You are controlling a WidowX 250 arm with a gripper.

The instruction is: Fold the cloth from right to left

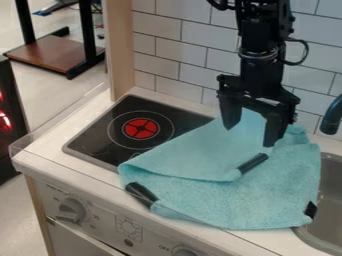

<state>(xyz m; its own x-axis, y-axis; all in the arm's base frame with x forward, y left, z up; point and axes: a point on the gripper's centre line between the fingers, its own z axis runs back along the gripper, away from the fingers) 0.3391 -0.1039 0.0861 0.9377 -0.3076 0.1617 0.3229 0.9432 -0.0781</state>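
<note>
- The black two-finger gripper (250,137) hangs above the back part of the cloth, its fingers spread wide, with nothing held between them.
- The light-blue, fuzzy cloth (227,202) lies on the white countertop (57,150), partly over the black cooktop with a red-centred ring (100,136) and reaching the grey sink basin (326,202) on the image's right.
- The cloth is partly doubled over: a smooth flap (200,150) covers its back left portion.
- Black patches mark the cloth near the countertop's front edge (141,194), beside the basin (310,209) and at the flap's edge (253,163).
</note>
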